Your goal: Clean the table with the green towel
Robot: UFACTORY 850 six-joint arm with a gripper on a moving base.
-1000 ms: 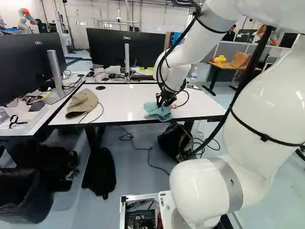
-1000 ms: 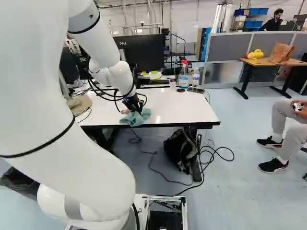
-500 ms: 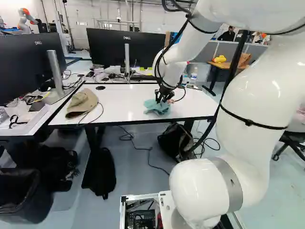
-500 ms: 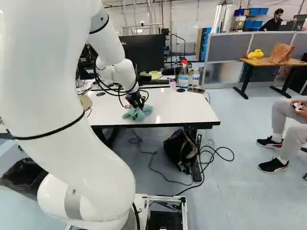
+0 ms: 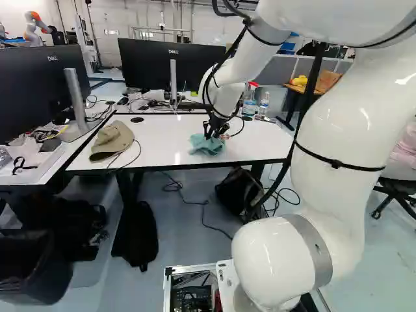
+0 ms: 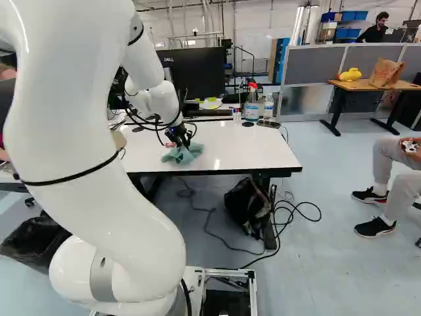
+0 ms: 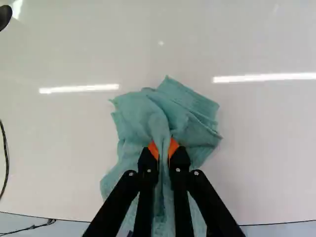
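In the left base view my gripper (image 5: 212, 133) is low over the white table (image 5: 159, 146), at the green towel (image 5: 207, 145), which lies bunched on the tabletop near its front edge. The wrist view shows the gripper (image 7: 164, 150) shut on a fold of the towel (image 7: 143, 116), its orange pads pressing from both sides. The cloth spreads out around the fingers on the table. The gripper's fingertips are partly hidden by the cloth.
A tan cap (image 5: 112, 140) with a thin cable lies on the table's left part. At the back right stand a spray bottle (image 6: 251, 104) and a clear bottle (image 6: 268, 105). Monitors (image 5: 170, 65) stand behind. A black bag (image 6: 248, 205) is under the table; another robot (image 5: 36, 27) is far off.
The arm has swung a little to the left in both base views, and the towel has slid left over the tabletop with the gripper. The base has not moved.
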